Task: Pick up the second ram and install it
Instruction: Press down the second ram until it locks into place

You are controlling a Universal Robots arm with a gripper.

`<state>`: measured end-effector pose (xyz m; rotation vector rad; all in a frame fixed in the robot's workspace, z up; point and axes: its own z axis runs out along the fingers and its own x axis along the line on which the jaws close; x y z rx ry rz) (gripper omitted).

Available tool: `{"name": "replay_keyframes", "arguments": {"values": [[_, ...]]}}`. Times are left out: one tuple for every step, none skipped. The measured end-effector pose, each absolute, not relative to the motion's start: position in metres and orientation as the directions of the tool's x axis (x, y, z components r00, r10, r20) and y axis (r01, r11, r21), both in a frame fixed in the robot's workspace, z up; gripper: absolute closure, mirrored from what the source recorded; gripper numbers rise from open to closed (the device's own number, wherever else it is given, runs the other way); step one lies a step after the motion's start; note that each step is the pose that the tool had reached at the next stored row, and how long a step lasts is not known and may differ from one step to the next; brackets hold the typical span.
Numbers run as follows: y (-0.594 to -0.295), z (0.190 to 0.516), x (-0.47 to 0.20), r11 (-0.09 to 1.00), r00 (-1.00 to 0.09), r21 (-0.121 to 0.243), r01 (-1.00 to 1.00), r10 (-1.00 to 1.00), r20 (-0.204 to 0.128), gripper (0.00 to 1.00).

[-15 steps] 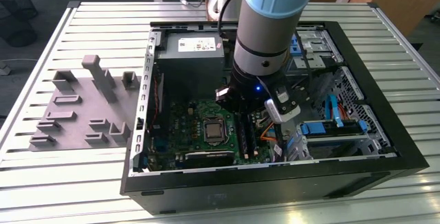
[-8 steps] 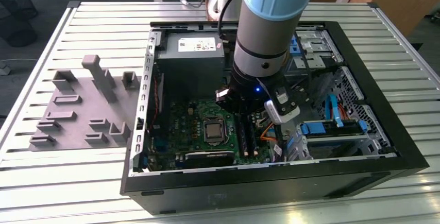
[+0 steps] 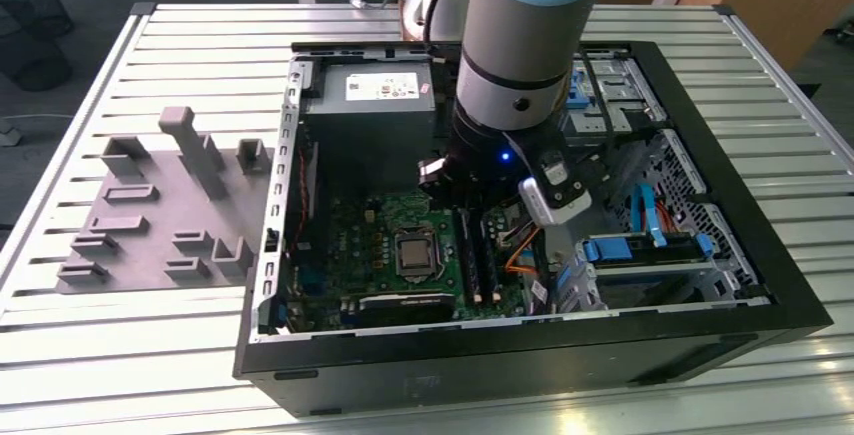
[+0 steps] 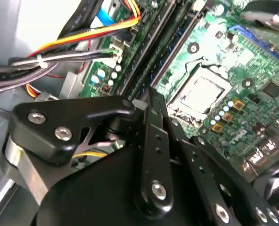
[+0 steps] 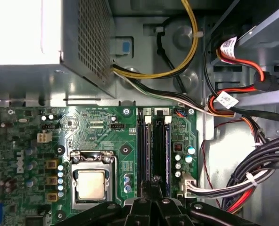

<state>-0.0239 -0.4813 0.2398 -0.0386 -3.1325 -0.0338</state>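
The second ram (image 5: 156,146) stands edge-up in a long black motherboard slot, a thin blue-green stick running away from my fingertips (image 4: 170,52). In the exterior view it lies just past the processor socket (image 3: 470,250). My gripper (image 5: 156,182) is low inside the computer case, at one end of that stick. Its black fingers (image 4: 153,101) are shut together, their tips down on or just above the stick's top edge; I cannot see contact. Nothing is held between them. In the exterior view the gripper (image 3: 461,200) is mostly covered by the arm's wrist.
A second stick (image 5: 167,146) sits in the neighbouring slot. The processor socket (image 5: 91,181) lies beside the slots, and the power supply (image 3: 374,105) fills the case's far end. Cable bundles (image 5: 252,174) and a drive bay (image 3: 641,255) crowd the other side. A grey fixture (image 3: 160,205) rests on the slatted table.
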Motion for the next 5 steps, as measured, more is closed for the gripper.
{"name": "replay_keyframes", "arguments": {"values": [[-0.4813, 0.2398, -0.0239, 0.999, -1.000, 0.021, 0.025, 0.025, 0.009, 0.89], [-0.4813, 0.2400, -0.0239, 0.999, -1.000, 0.021, 0.025, 0.025, 0.009, 0.89], [-0.4813, 0.2401, -0.0239, 0.999, -1.000, 0.021, 0.025, 0.025, 0.009, 0.89], [-0.4813, 0.2402, -0.0240, 0.999, -1.000, 0.021, 0.025, 0.025, 0.009, 0.89], [-0.4813, 0.2402, -0.0240, 0.999, -1.000, 0.021, 0.025, 0.025, 0.009, 0.89]]}}
